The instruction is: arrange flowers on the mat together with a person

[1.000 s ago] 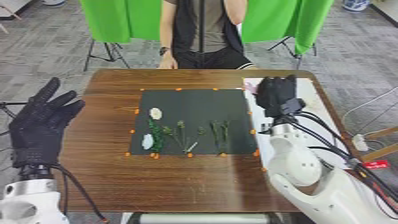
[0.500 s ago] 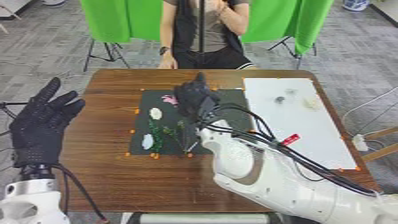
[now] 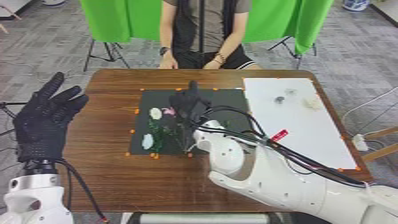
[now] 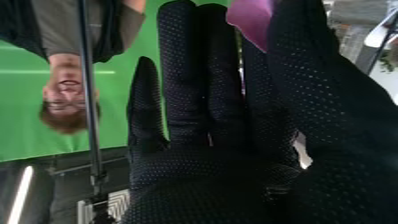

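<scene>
My right hand [image 3: 185,102] is over the middle of the dark mat [image 3: 227,98], just right of two white flowers [image 3: 155,113] [image 3: 147,141] with green stems [image 3: 156,135]. A pink flower [image 3: 169,111] shows at the hand's left side. In the right wrist view, my right hand [image 4: 209,175] pinches the pink petals [image 4: 251,21] between thumb and fingers. More green stems lie on the mat, partly covered by the hand. My left hand [image 3: 43,125] stands open, palm up off the table, left of the mat.
A white sheet [image 3: 280,130] covers the table's right side, with small pale and grey pieces [image 3: 313,103] on it. Orange markers [image 3: 132,131] line the mat. The right arm crosses the table's lower right. A seated person is at the far edge, hands off the flowers.
My right hand has carried the pink flower left from the white sheet to the mat, then a little nearer. The person's raised arm has come down. My left hand has shifted slightly.
</scene>
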You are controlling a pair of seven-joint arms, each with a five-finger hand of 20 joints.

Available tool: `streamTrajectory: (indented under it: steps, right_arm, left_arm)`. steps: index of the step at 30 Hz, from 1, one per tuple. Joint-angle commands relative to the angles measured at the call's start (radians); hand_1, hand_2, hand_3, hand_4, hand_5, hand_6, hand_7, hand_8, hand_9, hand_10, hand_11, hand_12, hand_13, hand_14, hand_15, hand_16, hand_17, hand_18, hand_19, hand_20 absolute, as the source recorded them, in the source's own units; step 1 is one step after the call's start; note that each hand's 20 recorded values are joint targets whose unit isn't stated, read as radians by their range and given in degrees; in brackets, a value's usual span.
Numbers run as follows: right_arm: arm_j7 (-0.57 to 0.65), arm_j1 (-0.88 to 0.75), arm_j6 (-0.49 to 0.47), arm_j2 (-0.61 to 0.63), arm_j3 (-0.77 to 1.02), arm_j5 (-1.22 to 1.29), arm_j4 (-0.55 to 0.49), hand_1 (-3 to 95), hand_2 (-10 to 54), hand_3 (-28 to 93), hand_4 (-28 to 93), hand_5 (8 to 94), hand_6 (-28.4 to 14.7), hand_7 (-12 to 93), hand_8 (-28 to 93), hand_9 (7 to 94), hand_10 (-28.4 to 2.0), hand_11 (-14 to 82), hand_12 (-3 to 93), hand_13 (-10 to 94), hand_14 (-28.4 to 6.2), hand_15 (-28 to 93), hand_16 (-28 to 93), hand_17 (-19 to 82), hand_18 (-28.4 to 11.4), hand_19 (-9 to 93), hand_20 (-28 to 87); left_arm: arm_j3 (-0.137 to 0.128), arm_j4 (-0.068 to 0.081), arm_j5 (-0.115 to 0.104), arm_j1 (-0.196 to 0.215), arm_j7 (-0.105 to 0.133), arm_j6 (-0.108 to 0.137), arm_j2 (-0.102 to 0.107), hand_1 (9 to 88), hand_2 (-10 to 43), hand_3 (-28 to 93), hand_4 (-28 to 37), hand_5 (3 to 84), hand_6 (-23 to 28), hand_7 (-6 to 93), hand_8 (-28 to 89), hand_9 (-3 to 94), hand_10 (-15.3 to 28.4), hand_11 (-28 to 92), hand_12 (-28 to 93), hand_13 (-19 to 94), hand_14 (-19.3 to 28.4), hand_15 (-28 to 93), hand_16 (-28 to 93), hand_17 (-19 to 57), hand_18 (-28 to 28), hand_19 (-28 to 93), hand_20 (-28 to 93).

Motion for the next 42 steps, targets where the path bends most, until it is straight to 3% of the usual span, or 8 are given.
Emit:
streamTrajectory:
  steps: [1, 7, 14, 26, 34, 42]
  right_arm:
    - [-0.041, -0.013, -0.007, -0.005, -0.023, -0.035, -0.009, 54.7, -9.5, 60, -28, 80.4, 7.6, 27, -9, 68.8, -8.8, 20.9, 17.3, 59, -6.8, 45, 17, 13, -13.9, 47, 17]
    - [-0.07, -0.05, -0.085, -0.004, 0.007, -0.047, -0.025, 53.8, -9.5, 61, -28, 79.3, 7.7, 28, -9, 68.2, -8.9, 21.3, 16.5, 59, -7.2, 45, 17, 12, -13.8, 46, 17]
    - [-0.1, -0.099, -0.153, -0.008, 0.062, -0.047, -0.038, 49.0, -9.5, 63, -28, 73.6, 6.9, 28, -11, 65.0, -9.4, 21.3, 15.3, 56, -8.2, 45, 15, 10, -14.1, 45, 17]
    - [-0.098, -0.107, -0.163, -0.011, 0.074, -0.046, -0.06, 38.6, -9.5, 75, -28, 62.2, 4.7, 25, -19, 62.9, -10.2, 21.7, 15.2, 54, -9.2, 45, 14, 9, -14.8, 45, 18]
    - [-0.072, -0.104, -0.161, -0.011, 0.12, -0.022, -0.091, 37.9, -9.5, 75, -28, 59.1, 4.0, 24, -19, 61.4, -10.5, 21.8, 15.1, 53, -9.8, 46, 14, 8, -15.2, 45, 19]
    - [-0.03, -0.076, -0.14, -0.001, 0.153, -0.009, -0.112, 39.3, -9.5, 75, -28, 59.0, 3.7, 24, -19, 61.0, -10.6, 21.8, 15.1, 52, -10.1, 46, 14, 8, -15.4, 46, 19]
  left_arm:
    - [0.005, 0.011, 0.011, -0.01, -0.033, -0.022, -0.009, 21.6, 6.3, 77, -27.5, 39.0, 9.2, 5.7, -6, 39.8, 19.9, 24, 12, 31, 26.9, 54, -7, -3.2, 25.8, 58, 26]
    - [0.004, 0.009, 0.012, -0.006, -0.044, -0.021, -0.01, 21.6, 6.2, 77, -27.4, 39.1, 9.2, 5.7, -6, 39.8, 19.8, 24, 12, 31, 26.9, 54, -7, -3.3, 25.8, 58, 26]
    - [-0.006, 0.01, 0.024, -0.006, -0.078, -0.036, -0.028, 21.8, 6.3, 77, -27.4, 39.1, 9.3, 5.7, -6, 39.7, 20.1, 24, 12, 30, 26.9, 54, -7, -3.4, 25.7, 58, 27]
    - [-0.008, 0.007, 0.031, -0.002, -0.097, -0.04, -0.032, 21.9, 6.4, 77, -27.1, 39.2, 9.3, 5.6, -6, 39.6, 20.0, 24, 12, 30, 27.0, 54, -7, -3.5, 25.8, 57, 27]
    - [-0.011, -0.002, 0.027, 0.015, -0.084, -0.026, -0.026, 21.9, 6.3, 77, -27.1, 39.3, 9.4, 5.6, -6, 39.6, 20.0, 24, 12, 30, 27.0, 54, -7, -3.5, 25.8, 57, 27]
    - [-0.005, -0.01, 0.012, 0.039, -0.043, -0.005, -0.01, 21.9, 6.3, 77, -27.0, 39.3, 9.4, 5.5, -6, 39.7, 19.9, 24, 12, 30, 27.0, 54, -7, -3.5, 25.8, 57, 27]
